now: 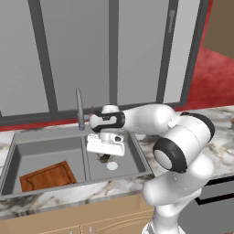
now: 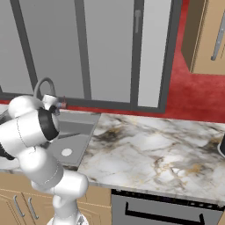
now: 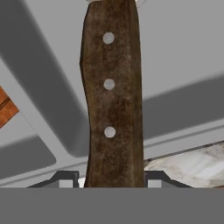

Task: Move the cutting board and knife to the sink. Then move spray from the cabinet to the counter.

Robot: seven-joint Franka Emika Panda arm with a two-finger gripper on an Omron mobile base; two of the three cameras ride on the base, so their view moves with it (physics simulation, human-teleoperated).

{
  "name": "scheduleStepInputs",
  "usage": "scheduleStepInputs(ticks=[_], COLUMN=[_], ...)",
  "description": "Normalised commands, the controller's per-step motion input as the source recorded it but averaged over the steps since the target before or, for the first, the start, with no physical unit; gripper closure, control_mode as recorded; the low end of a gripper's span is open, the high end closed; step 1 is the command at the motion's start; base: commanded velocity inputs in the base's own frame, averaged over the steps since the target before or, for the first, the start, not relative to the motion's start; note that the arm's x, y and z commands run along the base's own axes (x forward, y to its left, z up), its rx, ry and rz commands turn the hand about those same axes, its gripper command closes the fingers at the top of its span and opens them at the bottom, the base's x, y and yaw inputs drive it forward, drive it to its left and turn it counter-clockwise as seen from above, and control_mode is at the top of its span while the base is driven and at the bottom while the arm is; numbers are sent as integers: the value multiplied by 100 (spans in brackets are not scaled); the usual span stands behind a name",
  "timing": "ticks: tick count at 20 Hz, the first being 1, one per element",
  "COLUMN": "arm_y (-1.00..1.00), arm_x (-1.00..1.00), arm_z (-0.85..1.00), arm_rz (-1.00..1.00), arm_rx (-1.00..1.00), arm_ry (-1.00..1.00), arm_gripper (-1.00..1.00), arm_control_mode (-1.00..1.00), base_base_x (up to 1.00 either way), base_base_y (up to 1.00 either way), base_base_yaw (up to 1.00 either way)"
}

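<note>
The flat rectangular reddish-brown wooden cutting board (image 1: 48, 176) is already lying in the left basin of the grey steel double-basin sink (image 1: 141, 157), so that part of the task looks done. The gripper (image 1: 104, 157) is hanging over the right basin, near its round drain, with its jaws closed on the dark brown wooden riveted handle of the knife (image 3: 113, 94); in the hand view the handle is running up between the two fingertips (image 3: 65, 179) and the blade end is passing out of the top edge. By my reading the knife is being carried down into the sink and has yet to be let go. After that the spray bottle is still waiting to be fetched from the cabinet.

The white-grey marble tabletop with brown veining (image 2: 149, 149) is stretching away to the right of the sink, above tan wooden base cabinets (image 1: 68, 221). Behind the curved grey faucet (image 1: 80, 109), tall grey window panels (image 1: 82, 50) are standing against a red wall (image 2: 193, 94).
</note>
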Motion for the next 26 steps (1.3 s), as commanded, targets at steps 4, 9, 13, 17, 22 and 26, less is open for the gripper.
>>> scheduleStepInputs(ticks=[4,9,13,17,22,26], arm_y=[-2,-7,0,0,-9,-30], arm_x=[21,-36,-9,-30,4,9], arm_z=[-18,-29,-2,-8,0,0], arm_rz=[0,-2,0,-3,-1,-4], arm_rx=[-1,0,0,0,0,0], arm_ry=[0,-3,0,0,0,-1], arm_gripper=[100,100,100,100,100,100], arm_control_mode=[-100,-100,-100,-100,-100,-100], base_base_x=[0,0,0,0,0,0], base_base_y=[0,0,0,0,0,0], base_base_yaw=[0,0,0,0,0,0])
